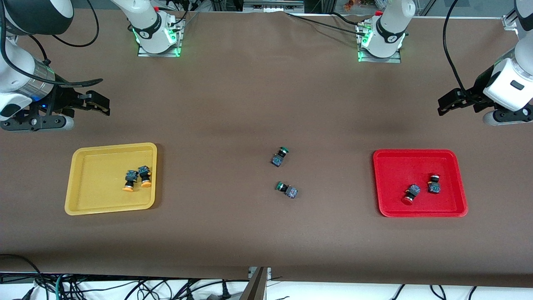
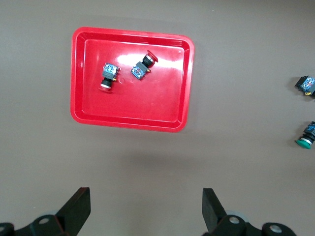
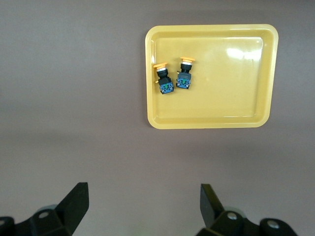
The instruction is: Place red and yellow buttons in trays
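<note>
The yellow tray [image 1: 91, 187] lies toward the right arm's end and holds two yellow-capped buttons [image 1: 130, 181] [image 1: 145, 176] side by side. The red tray [image 1: 395, 166] lies toward the left arm's end and holds two red-capped buttons [image 1: 411, 194] [image 1: 434, 184]. My right gripper [image 1: 107, 106] is open and empty in the air over bare table beside the yellow tray. My left gripper [image 1: 442, 106] is open and empty over bare table beside the red tray. The left wrist view shows the red tray [image 2: 147, 98] and its buttons [image 2: 109, 76] [image 2: 142, 66]. The right wrist view shows the yellow tray [image 3: 231, 88] and its buttons [image 3: 163, 78] [image 3: 185, 73].
Two green-capped switches [image 1: 280, 156] [image 1: 287, 189] lie on the brown table midway between the trays. The arm bases [image 1: 156, 35] [image 1: 381, 41] stand at the table's back edge. Cables hang below the front edge.
</note>
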{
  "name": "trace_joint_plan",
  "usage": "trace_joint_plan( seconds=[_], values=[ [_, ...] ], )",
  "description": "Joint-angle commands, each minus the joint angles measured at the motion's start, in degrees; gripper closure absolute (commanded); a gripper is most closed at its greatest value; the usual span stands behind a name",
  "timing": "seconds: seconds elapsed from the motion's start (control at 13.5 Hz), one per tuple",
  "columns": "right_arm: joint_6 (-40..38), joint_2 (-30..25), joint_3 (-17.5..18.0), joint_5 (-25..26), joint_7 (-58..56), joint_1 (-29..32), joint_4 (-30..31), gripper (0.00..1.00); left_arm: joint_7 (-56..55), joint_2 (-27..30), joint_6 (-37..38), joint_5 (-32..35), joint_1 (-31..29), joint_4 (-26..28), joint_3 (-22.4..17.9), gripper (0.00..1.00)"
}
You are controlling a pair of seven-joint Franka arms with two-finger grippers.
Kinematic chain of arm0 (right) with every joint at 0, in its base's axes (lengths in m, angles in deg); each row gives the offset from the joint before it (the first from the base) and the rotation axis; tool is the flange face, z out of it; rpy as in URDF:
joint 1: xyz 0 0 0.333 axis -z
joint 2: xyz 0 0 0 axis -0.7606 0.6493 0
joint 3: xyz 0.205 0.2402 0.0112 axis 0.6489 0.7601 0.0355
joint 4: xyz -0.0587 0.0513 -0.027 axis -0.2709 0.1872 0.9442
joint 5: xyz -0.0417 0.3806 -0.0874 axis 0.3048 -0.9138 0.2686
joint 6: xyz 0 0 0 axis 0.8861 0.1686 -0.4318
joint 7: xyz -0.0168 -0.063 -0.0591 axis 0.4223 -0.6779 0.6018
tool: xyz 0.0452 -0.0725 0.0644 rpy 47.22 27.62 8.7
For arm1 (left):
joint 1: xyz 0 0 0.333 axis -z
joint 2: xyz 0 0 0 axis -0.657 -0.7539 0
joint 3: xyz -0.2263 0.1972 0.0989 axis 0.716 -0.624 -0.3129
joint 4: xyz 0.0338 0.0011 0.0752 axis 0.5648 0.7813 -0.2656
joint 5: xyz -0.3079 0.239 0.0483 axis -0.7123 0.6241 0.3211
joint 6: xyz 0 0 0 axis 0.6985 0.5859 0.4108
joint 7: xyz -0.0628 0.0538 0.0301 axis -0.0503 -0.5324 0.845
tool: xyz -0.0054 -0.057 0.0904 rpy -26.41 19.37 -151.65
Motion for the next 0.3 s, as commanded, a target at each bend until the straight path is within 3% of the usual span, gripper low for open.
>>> trace_joint_plan(
  seconds=[0.0, 0.22],
  values=[
    [-0.4, 0.5, 0.3, 1.2, 0.1, 0.1, -1.2, 0.0, 0.2, 1.4, -0.2, -0.9, -1.1, 1.5, 0.6, 0.0],
    [-0.4, 0.4, 0.4, 1.2, 0.2, 0.0, -1.2, 0.0, 0.1, 1.4, -0.2, -0.9, -1.1, 1.5, 0.6, 0.0]
  ],
)
